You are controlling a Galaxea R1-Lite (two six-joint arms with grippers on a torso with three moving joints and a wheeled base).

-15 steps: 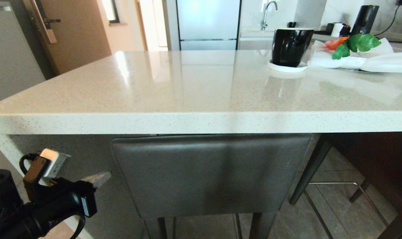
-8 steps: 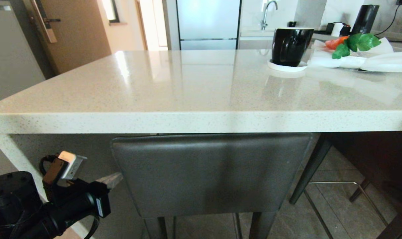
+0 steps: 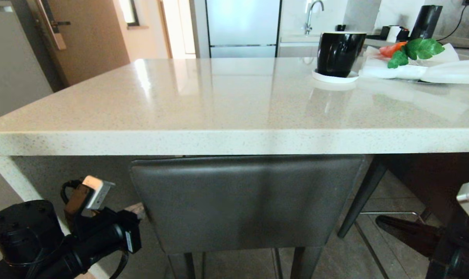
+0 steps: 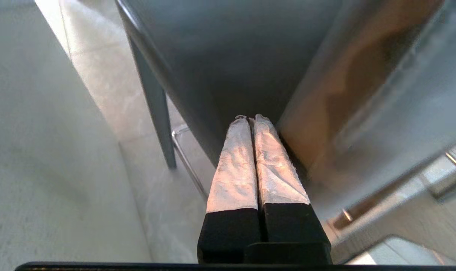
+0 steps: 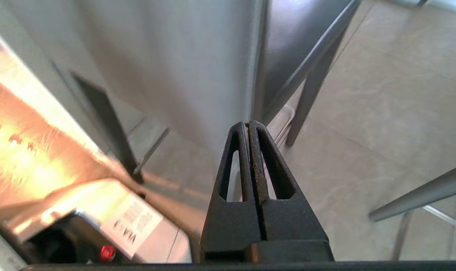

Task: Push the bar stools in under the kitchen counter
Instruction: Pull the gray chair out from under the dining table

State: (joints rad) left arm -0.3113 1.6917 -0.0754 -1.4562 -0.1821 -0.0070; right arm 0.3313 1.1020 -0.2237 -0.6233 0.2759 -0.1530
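One bar stool's dark grey backrest (image 3: 242,201) stands straight ahead, tucked just below the thick edge of the kitchen counter (image 3: 234,142). My left gripper (image 3: 138,209) is shut and empty, its taped tips at the backrest's left edge (image 4: 250,118). My right gripper (image 3: 379,221) is low on the right, shut and empty (image 5: 248,123), a little short of the backrest's right edge (image 5: 175,56). A second stool shows a black leg (image 3: 364,195) and a metal footrest bar (image 3: 389,213) under the counter to the right.
On the counter's far right stand a black mug (image 3: 339,54) on a white coaster and white cloths with green leaves (image 3: 416,50). The counter's white side panel (image 3: 9,174) stands just left of my left arm. Tiled floor lies beneath the stools.
My left gripper has moved right, up to the backrest's left edge. My right arm has come into the head view at the lower right. The stool looks unmoved.
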